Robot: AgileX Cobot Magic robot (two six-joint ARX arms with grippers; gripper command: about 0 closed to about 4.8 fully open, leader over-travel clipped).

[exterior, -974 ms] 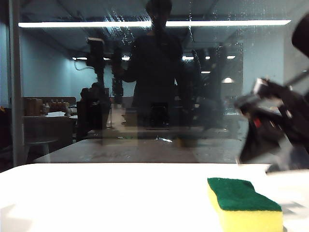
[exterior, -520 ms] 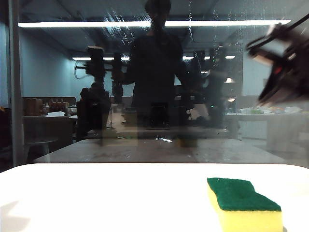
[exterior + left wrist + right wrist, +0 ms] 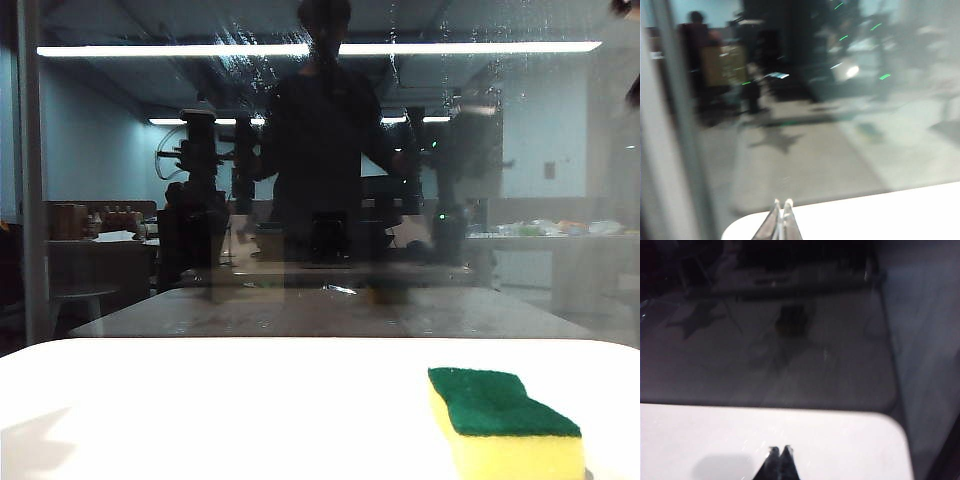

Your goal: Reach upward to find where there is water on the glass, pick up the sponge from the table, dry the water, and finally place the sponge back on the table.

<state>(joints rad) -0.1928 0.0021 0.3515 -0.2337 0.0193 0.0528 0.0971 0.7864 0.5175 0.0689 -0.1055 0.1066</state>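
Withdrawing step in hand, judged from the scene: sponge (image 3: pixel 505 422) already used and put back, lying flat on the white tabletop (image 3: pixel 200 410), green side up, near the glass (image 3: pixel 120 200). Water (image 3: pixel 250 60) seen as whitish streaks and droplets high on the glass, well above the sponge. Left end effector (image 3: pixel 781 220) closed and empty, above the tabletop edge, facing the glass. Right end effector (image 3: pixel 779 460) also closed on nothing, above a tabletop corner. Next, probably: keep both arms withdrawn, leave the sponge on the table.
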